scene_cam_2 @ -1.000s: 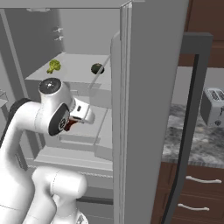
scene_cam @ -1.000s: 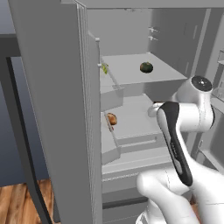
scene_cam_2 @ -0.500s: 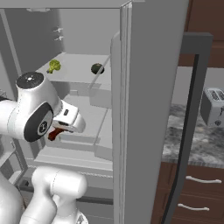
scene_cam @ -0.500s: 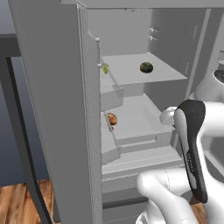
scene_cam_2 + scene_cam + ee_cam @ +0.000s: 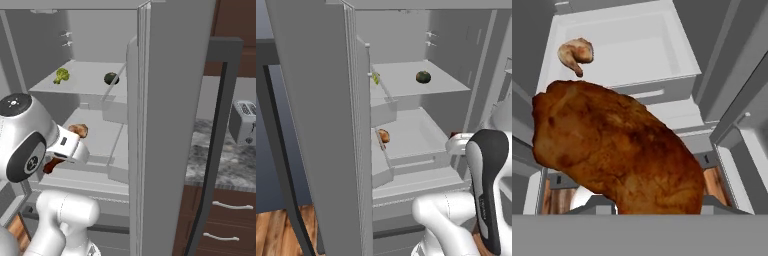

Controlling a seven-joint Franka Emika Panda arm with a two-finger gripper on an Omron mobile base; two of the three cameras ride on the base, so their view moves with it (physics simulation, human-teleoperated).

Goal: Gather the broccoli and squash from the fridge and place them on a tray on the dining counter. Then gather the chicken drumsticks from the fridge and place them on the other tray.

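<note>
The fridge stands open in front of me. My gripper is shut on a large orange-brown chicken drumstick, which sits between the fingertips in the hand view; it hangs as a reddish piece under the hand, just outside the middle shelf. A second drumstick lies on the middle shelf at its left. On the upper shelf sit the broccoli and the dark green squash.
Both fridge doors are swung open, the left door and the right door, with bins on their inner sides. A toaster stands on a marbled counter to the right, above dark brown drawers.
The arm has drawn back out of the fridge with the drumstick held, swinging lower and toward the right side of the fridge. The things on the shelves have not moved.
</note>
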